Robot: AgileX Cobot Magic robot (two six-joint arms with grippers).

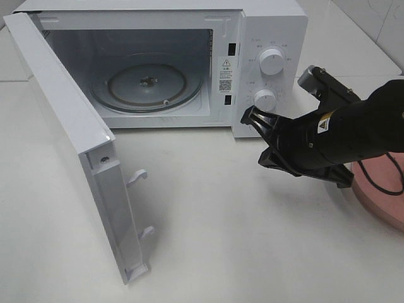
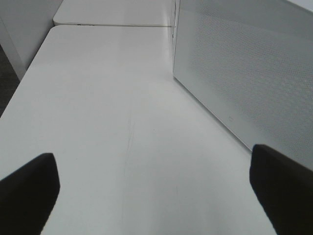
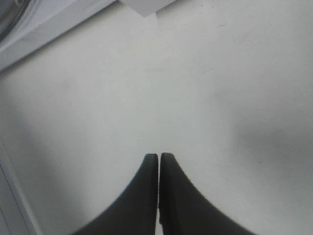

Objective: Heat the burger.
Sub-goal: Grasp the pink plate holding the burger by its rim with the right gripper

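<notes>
Right gripper (image 1: 250,116): jaws shut with nothing between them; in the right wrist view its two dark fingertips (image 3: 146,171) lie pressed together above bare table (image 1: 221,240). It hangs in front of the control panel of the microwave (image 1: 278,25), just beside the lower knob (image 1: 265,100) and under the upper knob (image 1: 271,61). The black arm behind it runs out to the right of the exterior view and covers part of a pink plate (image 1: 382,199) at the table's right edge.

Left gripper (image 2: 152,156): spread wide and holding nothing; its two dark fingers (image 2: 27,193) show only at the lower corners of the left wrist view, with white table between them. Near it stands a white panel with a fine dot pattern (image 2: 244,73); whether this is the door or a wall of the oven cannot be told. This gripper lies outside the exterior view.

Microwave: door (image 1: 63,139) swung fully open to the left, two latch hooks (image 1: 137,177) on its inner edge; glass turntable (image 1: 146,85) bare inside the cavity.

Burger: in none of the three views
</notes>
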